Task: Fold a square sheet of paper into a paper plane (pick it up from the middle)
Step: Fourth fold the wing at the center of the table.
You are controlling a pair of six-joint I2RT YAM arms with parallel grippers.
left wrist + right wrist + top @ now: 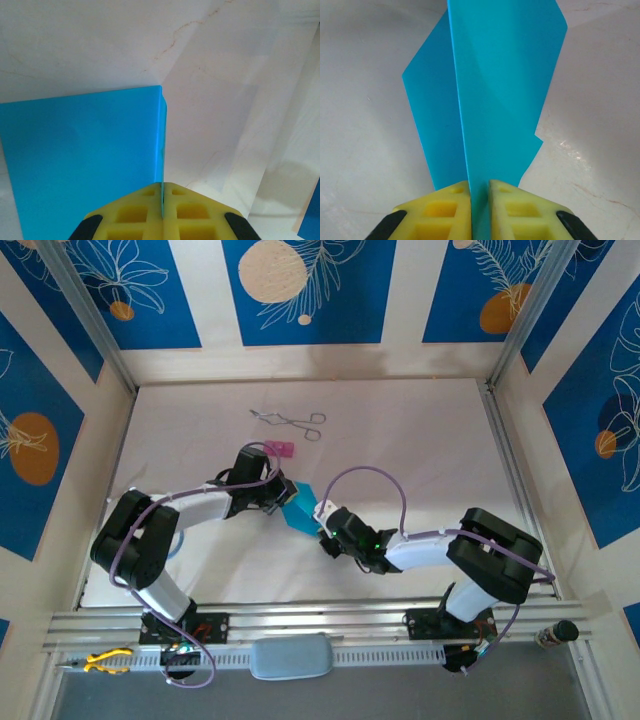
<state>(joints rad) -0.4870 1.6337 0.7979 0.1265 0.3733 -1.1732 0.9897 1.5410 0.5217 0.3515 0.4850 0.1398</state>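
Left gripper (277, 492) is pinched tight on one end of the cyan-blue paper (303, 508), its yellow pads meeting with only the sheet's thickness between them. In the left wrist view the paper (85, 155) spreads flat to the left of a crisp crease that runs into the gripper (162, 189). The paper sits between the two grippers, about mid-tabletop and a little toward the near edge, and appears to be held up off the surface. Right gripper (326, 516) is closing on the opposite end. In the right wrist view its pads (454, 200) close on a folded spine, with angled flaps of the paper (495, 85) fanning to either side. Judged mid-fold: centre crease made, nose folds partly in, wings not yet formed. The next move likely calls for one gripper to let go and re-grip a flap while the other keeps the spine taut. A skewed pull would tear or twist thin paper. A small pink block (280, 449) lies just beyond the left gripper, close enough to be nudged. Metal forceps (290, 421) lie farther toward the far edge of the tabletop (430, 440), out of the way.
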